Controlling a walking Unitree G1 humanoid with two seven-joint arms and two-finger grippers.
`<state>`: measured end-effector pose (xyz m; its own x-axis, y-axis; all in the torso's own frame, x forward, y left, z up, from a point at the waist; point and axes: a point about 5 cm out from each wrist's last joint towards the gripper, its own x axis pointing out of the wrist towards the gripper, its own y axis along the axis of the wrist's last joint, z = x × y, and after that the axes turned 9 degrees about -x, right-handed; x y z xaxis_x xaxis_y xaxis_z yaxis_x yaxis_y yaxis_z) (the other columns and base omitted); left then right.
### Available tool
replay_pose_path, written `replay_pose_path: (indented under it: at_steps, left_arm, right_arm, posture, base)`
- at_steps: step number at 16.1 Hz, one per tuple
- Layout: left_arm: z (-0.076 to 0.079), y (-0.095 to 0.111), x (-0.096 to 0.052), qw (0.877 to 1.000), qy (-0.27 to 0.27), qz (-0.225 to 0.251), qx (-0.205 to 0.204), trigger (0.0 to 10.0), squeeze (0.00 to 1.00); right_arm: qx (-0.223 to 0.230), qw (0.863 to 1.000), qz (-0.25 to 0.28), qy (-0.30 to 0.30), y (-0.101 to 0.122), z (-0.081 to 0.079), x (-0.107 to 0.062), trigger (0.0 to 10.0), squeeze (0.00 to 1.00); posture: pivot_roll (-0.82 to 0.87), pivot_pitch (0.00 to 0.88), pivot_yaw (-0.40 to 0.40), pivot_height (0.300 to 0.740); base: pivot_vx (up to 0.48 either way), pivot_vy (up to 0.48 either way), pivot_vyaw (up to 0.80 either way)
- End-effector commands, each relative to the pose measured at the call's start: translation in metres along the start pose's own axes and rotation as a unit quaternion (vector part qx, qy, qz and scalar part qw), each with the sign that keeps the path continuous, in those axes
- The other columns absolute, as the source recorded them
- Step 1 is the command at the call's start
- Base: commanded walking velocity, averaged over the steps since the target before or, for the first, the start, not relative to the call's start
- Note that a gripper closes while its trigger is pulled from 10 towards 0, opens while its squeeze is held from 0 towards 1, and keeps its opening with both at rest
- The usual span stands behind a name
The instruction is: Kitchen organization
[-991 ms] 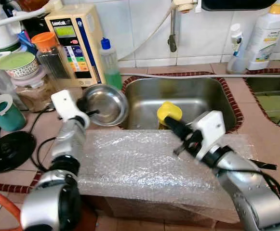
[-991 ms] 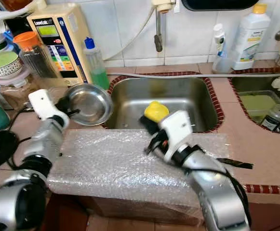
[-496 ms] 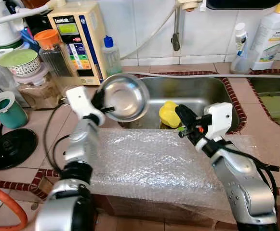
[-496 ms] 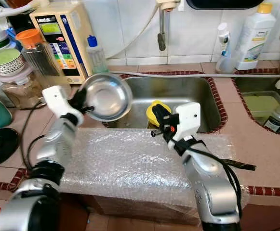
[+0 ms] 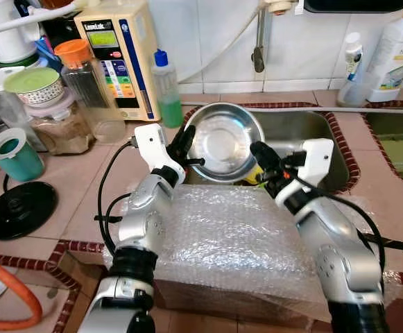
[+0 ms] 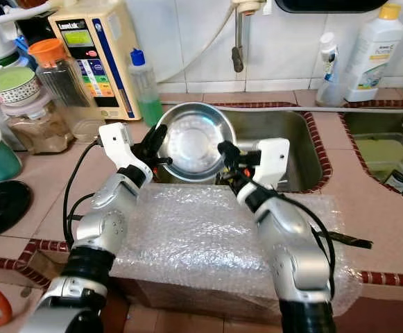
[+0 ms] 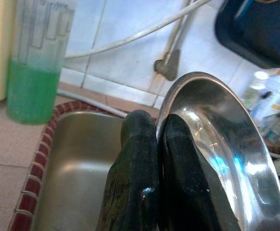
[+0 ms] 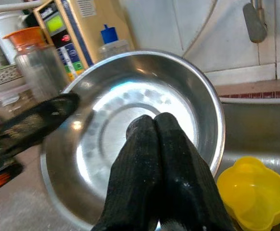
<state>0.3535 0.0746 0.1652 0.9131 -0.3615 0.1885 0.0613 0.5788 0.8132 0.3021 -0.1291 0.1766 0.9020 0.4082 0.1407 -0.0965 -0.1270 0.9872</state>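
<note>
Steel bowl (image 5: 223,141), held tilted on edge above the near left corner of the sink (image 5: 326,149), its hollow facing the robot. The left gripper (image 5: 185,147) pinches the bowl's rim between its two black fingers (image 7: 135,159); the left wrist view shows one finger on each face of the rim, a hold that carries the bowl by its thin edge without reaching inside. The right gripper (image 5: 262,158) is raised beside the bowl with its fingers (image 8: 154,159) pressed together, their tips pointing into the hollow; whether they touch the metal cannot be told. This placing probably serves to steady or receive the bowl. A yellow cup (image 8: 253,197) lies in the sink basin below, just beside the bowl's lower edge. Bubble wrap (image 5: 222,236) covers the front of the worktop (image 5: 69,180) under both arms. A green soap bottle (image 5: 165,87) and jars stand on the worktop to the left, well apart from the bowl.
</note>
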Motion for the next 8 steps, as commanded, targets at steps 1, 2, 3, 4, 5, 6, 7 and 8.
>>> replay_pose_path:
  at_steps: [1,2,3,4,5,6,7,8]
  left_arm:
    - [0.0030,0.0044,-0.0008,1.000,-0.006,0.007,-0.006,0.0,0.00]
    - [0.0033,0.0047,-0.0019,1.000,-0.006,0.006,-0.007,0.0,0.00]
    - [0.0039,0.0050,-0.0027,1.000,-0.006,0.006,-0.010,0.0,0.00]
    - [0.0047,0.0049,-0.0035,1.000,-0.006,0.005,-0.011,0.0,0.00]
    - [0.0056,0.0050,-0.0043,1.000,-0.006,0.005,-0.014,0.0,0.00]
    - [0.0072,0.0054,-0.0050,1.000,-0.009,0.004,-0.018,0.0,0.00]
    - [0.0078,0.0057,-0.0053,1.000,-0.009,0.004,-0.019,0.0,0.00]
    - [0.0091,0.0061,-0.0056,1.000,-0.012,0.003,-0.022,0.0,0.00]
  right_arm:
    - [0.007,1.000,0.005,0.002,0.0002,-0.0011,0.0039,10.0,0.00]
    - [0.008,1.000,0.004,0.001,-0.0003,-0.0006,0.0046,10.0,0.00]
    - [0.010,1.000,0.004,-0.001,-0.0005,-0.0001,0.0057,10.0,0.00]
    - [0.015,1.000,0.003,-0.002,-0.0018,0.0006,0.0068,10.0,0.00]
    - [0.019,1.000,0.000,-0.004,-0.0037,0.0021,0.0081,10.0,0.00]
    - [0.028,1.000,0.002,-0.001,-0.0047,0.0029,0.0088,10.0,1.00]
    - [0.029,1.000,0.002,0.000,-0.0049,0.0033,0.0092,10.0,1.00]
    - [0.028,1.000,0.001,-0.002,-0.0056,0.0044,0.0099,10.0,1.00]
  posture:
    - [-0.08,0.000,0.109,0.740]
    - [-0.08,0.000,0.109,0.740]
    - [-0.08,0.000,0.107,0.740]
    - [-0.08,0.000,0.106,0.740]
    - [-0.08,0.000,0.106,0.740]
    - [-0.07,0.000,0.103,0.740]
    - [-0.07,0.000,0.103,0.740]
    - [-0.07,0.000,0.100,0.740]
  base:
    - [0.000,0.000,0.00]
    - [0.000,0.000,0.00]
    - [0.000,0.000,0.00]
    - [0.000,0.000,0.00]
    - [0.000,0.000,0.00]
    - [0.000,0.000,0.00]
    - [0.000,0.000,0.00]
    - [0.000,0.000,0.00]
